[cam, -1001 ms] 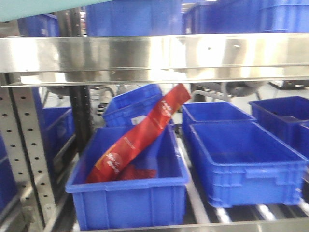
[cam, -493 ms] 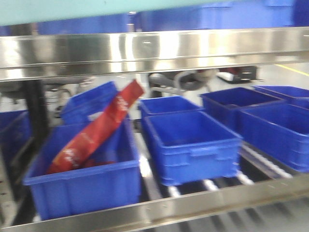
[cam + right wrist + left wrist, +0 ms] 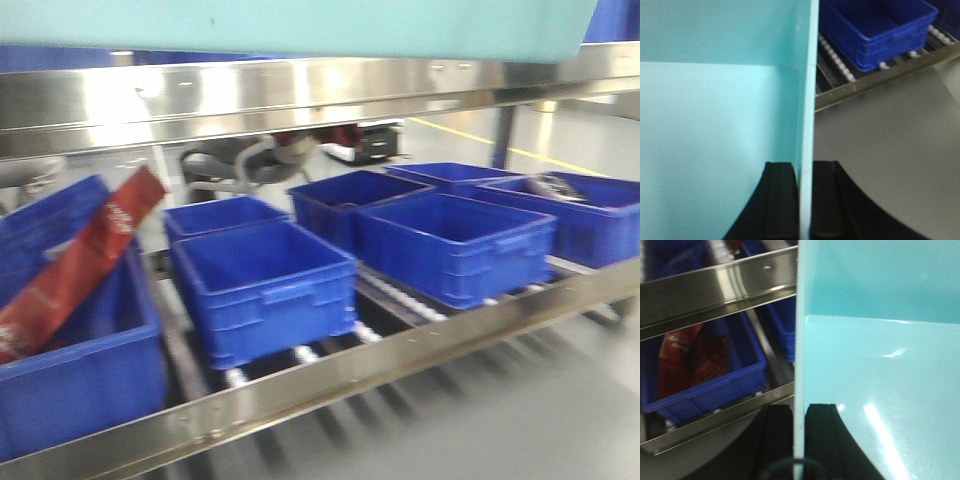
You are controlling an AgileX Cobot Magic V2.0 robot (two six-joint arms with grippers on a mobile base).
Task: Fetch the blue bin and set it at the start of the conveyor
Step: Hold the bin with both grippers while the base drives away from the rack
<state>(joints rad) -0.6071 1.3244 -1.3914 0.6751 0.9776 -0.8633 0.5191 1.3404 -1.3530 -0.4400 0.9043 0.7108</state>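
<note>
Left wrist view is showing the left gripper (image 3: 798, 415) pinching one wall of the bin (image 3: 880, 365), and the right gripper (image 3: 804, 172) is pinching the opposite wall. The bin is hanging near the rail (image 3: 300, 90); knocking it could be twisting the thin walls loose.

The blue bin (image 3: 880, 365) is smooth plastic with a soft gloss. The shelf rail (image 3: 300, 90) is shiny brushed steel. The dark blue crates (image 3: 265, 290) are ribbed, duller plastic. The red packet (image 3: 70, 270) looks like glossy film. The floor (image 3: 520, 410) is smooth, faintly shiny.
</note>
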